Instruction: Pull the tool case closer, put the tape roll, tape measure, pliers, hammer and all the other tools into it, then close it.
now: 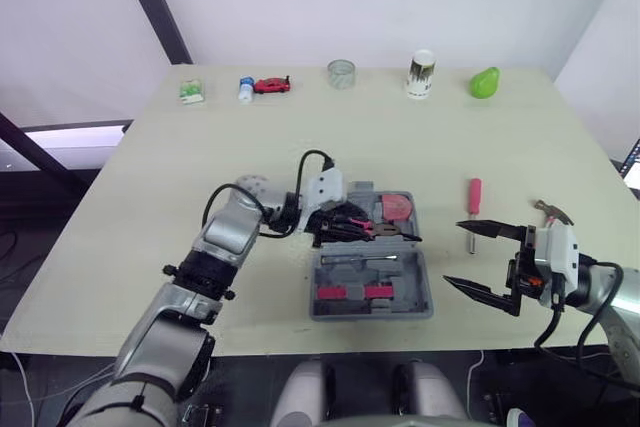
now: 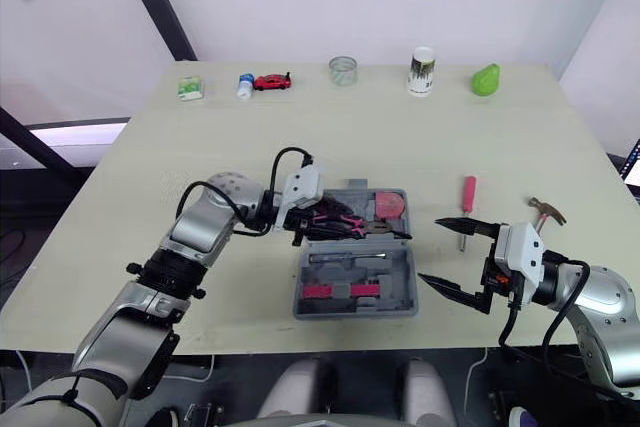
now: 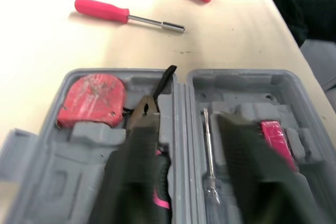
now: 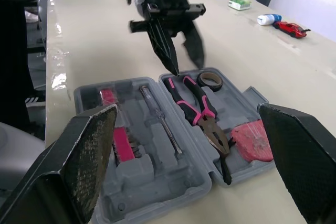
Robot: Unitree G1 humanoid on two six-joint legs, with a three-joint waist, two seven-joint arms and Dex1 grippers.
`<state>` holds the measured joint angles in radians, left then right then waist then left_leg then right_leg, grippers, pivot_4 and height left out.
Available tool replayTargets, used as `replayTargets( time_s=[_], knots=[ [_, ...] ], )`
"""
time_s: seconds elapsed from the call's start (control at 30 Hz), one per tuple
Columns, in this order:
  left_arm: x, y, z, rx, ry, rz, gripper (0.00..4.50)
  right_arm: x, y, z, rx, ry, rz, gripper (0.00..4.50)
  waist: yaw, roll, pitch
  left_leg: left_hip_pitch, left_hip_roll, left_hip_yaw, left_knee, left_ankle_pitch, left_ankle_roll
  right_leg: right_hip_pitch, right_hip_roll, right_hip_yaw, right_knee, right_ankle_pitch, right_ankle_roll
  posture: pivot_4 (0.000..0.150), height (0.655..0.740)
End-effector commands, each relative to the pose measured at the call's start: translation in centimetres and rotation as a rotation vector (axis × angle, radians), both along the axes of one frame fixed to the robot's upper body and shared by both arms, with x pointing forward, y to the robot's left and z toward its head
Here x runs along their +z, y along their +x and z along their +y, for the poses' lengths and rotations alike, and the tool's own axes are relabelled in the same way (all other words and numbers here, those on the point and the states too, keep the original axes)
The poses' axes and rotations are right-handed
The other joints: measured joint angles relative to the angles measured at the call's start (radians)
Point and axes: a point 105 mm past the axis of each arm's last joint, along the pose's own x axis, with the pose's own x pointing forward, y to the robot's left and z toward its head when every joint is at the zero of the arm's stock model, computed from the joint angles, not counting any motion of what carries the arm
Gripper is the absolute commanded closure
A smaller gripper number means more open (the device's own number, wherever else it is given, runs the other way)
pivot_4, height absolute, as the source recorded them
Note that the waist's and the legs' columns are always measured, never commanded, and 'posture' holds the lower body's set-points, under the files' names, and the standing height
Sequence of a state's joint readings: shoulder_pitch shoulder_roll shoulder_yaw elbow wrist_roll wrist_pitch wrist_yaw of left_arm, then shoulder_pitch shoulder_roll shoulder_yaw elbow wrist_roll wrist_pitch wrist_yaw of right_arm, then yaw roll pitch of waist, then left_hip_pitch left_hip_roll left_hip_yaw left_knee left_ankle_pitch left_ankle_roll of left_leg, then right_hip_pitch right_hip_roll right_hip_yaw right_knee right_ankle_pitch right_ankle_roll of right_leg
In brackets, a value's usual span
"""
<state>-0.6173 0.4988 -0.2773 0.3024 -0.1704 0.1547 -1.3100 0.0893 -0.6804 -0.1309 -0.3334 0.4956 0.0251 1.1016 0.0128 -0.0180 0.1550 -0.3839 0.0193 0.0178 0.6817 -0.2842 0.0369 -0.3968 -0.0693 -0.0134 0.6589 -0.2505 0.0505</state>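
At the lower centre of the head view, the tool case [image 1: 370,313] lay open on the counter [image 1: 150,207], close to the near edge, so I judged the pull-in step done. Its far half held the pliers [image 4: 197,111], the tape roll [image 4: 211,80] and the red tape measure [image 4: 253,140]. Its near half held a slim clear-handled screwdriver [image 4: 160,119] and some pink fittings.

The left tool [image 4: 186,62] hovered over the far half, just above the pliers' handles. Its fingers were partly open and held nothing. The right tool [image 1: 453,253] sat at the lower right of the frame, just beside the case. Its jaws were wide apart and empty.

Two items were outstanding, both to the right of the case: the red-handled screwdriver [image 1: 474,197] and the hammer [image 1: 552,211] beyond it, each lying on the counter. I assessed the loading as mostly complete. Those two tools had yet to go in, and the lid had yet to be shut.
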Motion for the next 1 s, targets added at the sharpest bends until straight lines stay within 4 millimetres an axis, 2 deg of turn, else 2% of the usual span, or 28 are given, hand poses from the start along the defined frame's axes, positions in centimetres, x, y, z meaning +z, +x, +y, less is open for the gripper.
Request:
replayTargets(
  time_s=[0.03,0.2,0.5,0.87,1.0],
  knots=[
    [-0.2,-0.3,0.6,-0.037,-0.043,-0.030,4.46,0.7,0.1,0.1,0.007,0.009,-0.039,0.00,0.001,0.000,0.000,0.000,0.000,0.000,0.000,0.000,0.000,0.000,0.000,0.000,0.000,0.000,0.000,0.150,0.7400],
    [-1.7,-0.3,1.3,-0.029,-0.027,-0.020,4.46,0.6,0.1,0.0,0.008,0.006,-0.039,0.00,0.002,0.000,0.000,-0.001,0.000,0.000,0.000,0.000,0.000,0.000,0.000,0.000,0.000,0.000,0.000,0.150,0.7400],
    [-3.7,-0.3,0.4,-0.031,-0.022,0.029,4.46,0.6,0.1,0.0,0.012,0.002,-0.039,0.00,0.001,0.000,0.000,0.000,0.000,0.000,0.000,0.000,0.000,0.000,0.000,0.000,0.000,0.000,0.000,0.150,0.7400],
    [-7.4,-0.4,1.0,-0.029,0.135,0.077,4.46,-0.1,0.3,-0.4,-0.032,-0.018,-0.023,0.00,0.003,0.000,0.000,0.000,0.000,0.000,0.000,0.000,0.000,0.000,0.000,-0.001,0.000,0.000,0.000,0.150,0.7400],
    [-9.1,-1.5,1.5,-0.073,0.203,0.100,4.46,-0.1,0.3,-0.6,-0.035,-0.023,-0.023,0.00,0.001,0.000,-0.001,0.000,-0.001,0.000,0.000,0.000,0.000,0.001,0.000,0.000,0.000,0.000,0.000,0.150,0.7400]
  ],
)
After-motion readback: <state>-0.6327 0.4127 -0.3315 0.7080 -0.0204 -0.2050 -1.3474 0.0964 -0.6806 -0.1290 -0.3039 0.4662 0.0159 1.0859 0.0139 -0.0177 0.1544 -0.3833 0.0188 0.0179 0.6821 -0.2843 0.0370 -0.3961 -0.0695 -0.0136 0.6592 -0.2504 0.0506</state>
